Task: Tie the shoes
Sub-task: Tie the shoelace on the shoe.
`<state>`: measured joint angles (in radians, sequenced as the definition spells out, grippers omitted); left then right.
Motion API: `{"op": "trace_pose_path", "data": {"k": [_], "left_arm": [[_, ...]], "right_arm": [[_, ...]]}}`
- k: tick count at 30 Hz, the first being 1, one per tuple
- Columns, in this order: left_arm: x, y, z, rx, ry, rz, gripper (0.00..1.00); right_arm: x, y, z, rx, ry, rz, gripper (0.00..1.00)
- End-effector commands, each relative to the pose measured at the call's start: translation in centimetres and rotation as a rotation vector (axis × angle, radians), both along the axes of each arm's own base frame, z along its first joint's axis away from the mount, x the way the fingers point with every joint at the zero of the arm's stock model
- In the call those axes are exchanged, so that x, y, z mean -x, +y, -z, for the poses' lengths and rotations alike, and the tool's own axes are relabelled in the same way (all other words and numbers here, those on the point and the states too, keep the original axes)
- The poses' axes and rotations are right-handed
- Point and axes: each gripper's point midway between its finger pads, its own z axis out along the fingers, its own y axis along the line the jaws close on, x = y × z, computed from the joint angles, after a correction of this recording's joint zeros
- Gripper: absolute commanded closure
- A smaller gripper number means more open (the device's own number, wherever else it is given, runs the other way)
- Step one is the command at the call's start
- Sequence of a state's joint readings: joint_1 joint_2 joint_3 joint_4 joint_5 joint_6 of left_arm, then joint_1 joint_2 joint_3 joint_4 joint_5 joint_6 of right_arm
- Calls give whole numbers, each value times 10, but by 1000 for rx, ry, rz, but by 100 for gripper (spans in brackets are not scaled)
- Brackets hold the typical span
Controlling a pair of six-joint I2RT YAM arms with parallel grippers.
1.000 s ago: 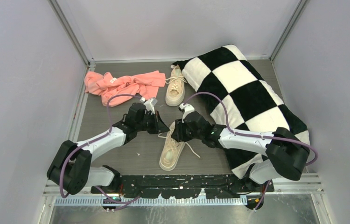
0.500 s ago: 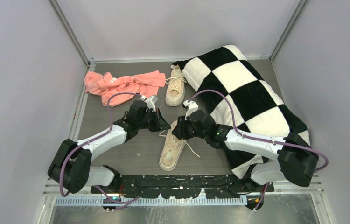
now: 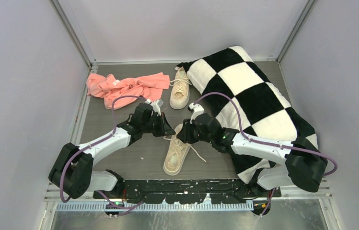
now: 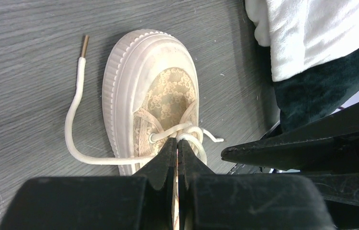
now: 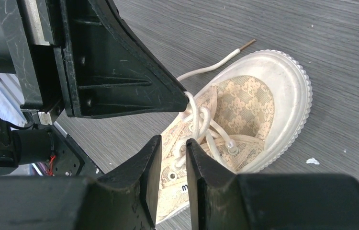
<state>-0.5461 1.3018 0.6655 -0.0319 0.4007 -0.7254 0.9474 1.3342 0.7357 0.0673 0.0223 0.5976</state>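
Top external view: the near shoe lies at lower centre of the worktop, toe toward the bottom edge. The left claw and right claw meet over its lacing. The second shoe sits at upper centre, against the checkered pillow and beside the pink cloth.

Left wrist view: the left claw is pressed together on a strand of lace just above the eyelets. A free lace end trails on the worktop at the left. That pinch wants to be firm and taut.

Right wrist view: the right claw's fingers stand slightly apart with one strand running between them, not yet squeezed. By my judgement it should close squarely on that strand alone. It should then draw away from the left claw, so the crossing tightens without dragging the shoe.
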Motion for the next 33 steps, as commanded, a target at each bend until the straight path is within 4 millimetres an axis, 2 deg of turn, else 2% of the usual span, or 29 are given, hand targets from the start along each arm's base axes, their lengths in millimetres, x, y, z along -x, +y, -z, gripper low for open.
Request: {"op": "trace_pose_path", "data": {"k": [1, 8, 13, 19, 24, 33], "left_arm": [[-2, -6, -19, 19, -39, 20, 100], [4, -5, -14, 0, -17, 37, 100], [6, -9, -15, 1, -18, 48, 99], [7, -11, -16, 0, -16, 56, 100], [8, -13, -15, -3, -13, 61, 100], [10, -17, -10, -16, -5, 77, 99]], "right_arm": [[0, 7, -18, -68, -22, -3, 70], [10, 14, -18, -94, 10, -58, 73], [19, 20, -7, -66, 48, -102, 74], [14, 16, 15, 19, 71, -75, 74], [8, 10, 25, 68, 57, -52, 75], [2, -1, 26, 85, 32, 0, 75]]}}
